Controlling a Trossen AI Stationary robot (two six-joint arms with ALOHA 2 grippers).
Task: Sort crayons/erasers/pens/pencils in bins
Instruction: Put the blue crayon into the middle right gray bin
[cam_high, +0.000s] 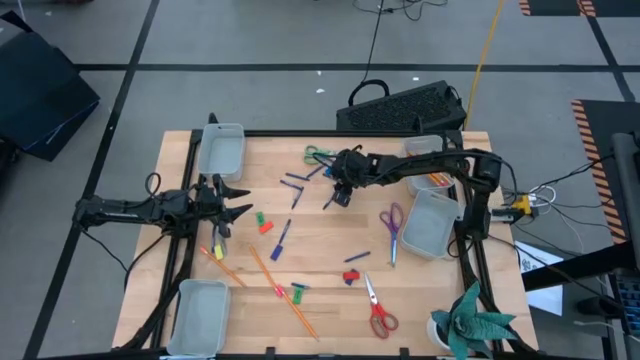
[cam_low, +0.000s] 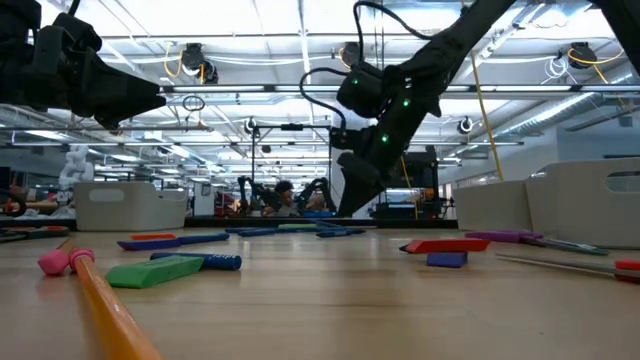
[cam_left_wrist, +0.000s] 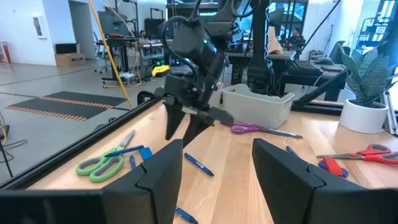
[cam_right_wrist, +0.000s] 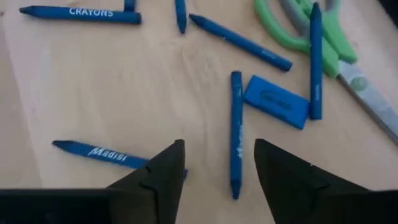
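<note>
The right gripper (cam_high: 341, 194) hung with fingers apart, holding nothing, over blue crayons (cam_right_wrist: 236, 132) at the table's upper centre, one lying between its fingertips; the left gripper (cam_high: 236, 200), also spread, waited centre-left

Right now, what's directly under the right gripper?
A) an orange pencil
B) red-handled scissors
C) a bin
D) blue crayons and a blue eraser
D: the right gripper, fingers open, hangs over loose blue crayons and a blue eraser on the table.
</note>
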